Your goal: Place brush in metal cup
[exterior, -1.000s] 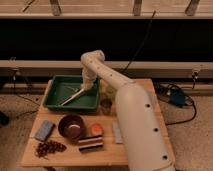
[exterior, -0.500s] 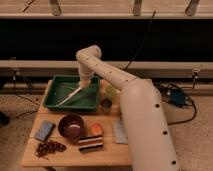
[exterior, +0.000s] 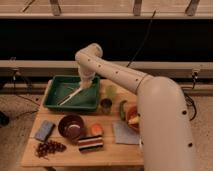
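Note:
The brush (exterior: 70, 96) is a long pale utensil held slantwise above the green tray (exterior: 54, 94) at the table's back left. My gripper (exterior: 85, 84) hangs down from the raised arm, right at the brush's upper right end above the tray. It holds the brush. The metal cup (exterior: 106, 104) is a small dark grey cylinder standing on the table just right of the tray, a short way to the right of and nearer than the gripper. It looks empty.
A translucent yellow-green cup (exterior: 111, 91) stands behind the metal cup. A dark bowl (exterior: 72, 126), blue sponge (exterior: 44, 130), grapes (exterior: 49, 148), orange item (exterior: 96, 129), striped block (exterior: 91, 143), grey cloth (exterior: 122, 133) and fruit bowl (exterior: 132, 116) fill the table's front. My arm hides the right side.
The arm has risen and the wrist now points down at the brush's right end. The brush has been lifted above the tray.

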Available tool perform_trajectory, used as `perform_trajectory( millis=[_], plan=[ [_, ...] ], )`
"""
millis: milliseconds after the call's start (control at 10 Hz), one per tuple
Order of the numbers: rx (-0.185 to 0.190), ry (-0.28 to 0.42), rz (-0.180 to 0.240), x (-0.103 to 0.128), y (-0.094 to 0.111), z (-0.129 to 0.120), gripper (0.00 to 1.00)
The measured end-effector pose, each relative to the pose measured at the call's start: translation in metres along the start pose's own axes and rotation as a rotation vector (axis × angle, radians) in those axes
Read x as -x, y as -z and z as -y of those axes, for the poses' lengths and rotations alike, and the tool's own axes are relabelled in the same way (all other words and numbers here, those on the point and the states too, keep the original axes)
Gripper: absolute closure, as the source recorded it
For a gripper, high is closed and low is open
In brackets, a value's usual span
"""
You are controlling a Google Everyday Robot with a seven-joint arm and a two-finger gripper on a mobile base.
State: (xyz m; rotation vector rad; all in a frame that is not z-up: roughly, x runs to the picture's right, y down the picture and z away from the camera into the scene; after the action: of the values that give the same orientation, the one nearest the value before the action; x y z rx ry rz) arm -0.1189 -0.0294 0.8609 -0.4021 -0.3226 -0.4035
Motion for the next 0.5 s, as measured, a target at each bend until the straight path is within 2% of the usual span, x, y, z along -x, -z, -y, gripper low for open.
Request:
perform_trajectory(
  millis=[200,500],
  plan=[
    [-0.024,-0.012,-0.032,0.000,0.022,-0.010,1.00],
    [-0.059,-0.069,-0.100,-0.018,0.055,-0.028,1.00]
  ],
)
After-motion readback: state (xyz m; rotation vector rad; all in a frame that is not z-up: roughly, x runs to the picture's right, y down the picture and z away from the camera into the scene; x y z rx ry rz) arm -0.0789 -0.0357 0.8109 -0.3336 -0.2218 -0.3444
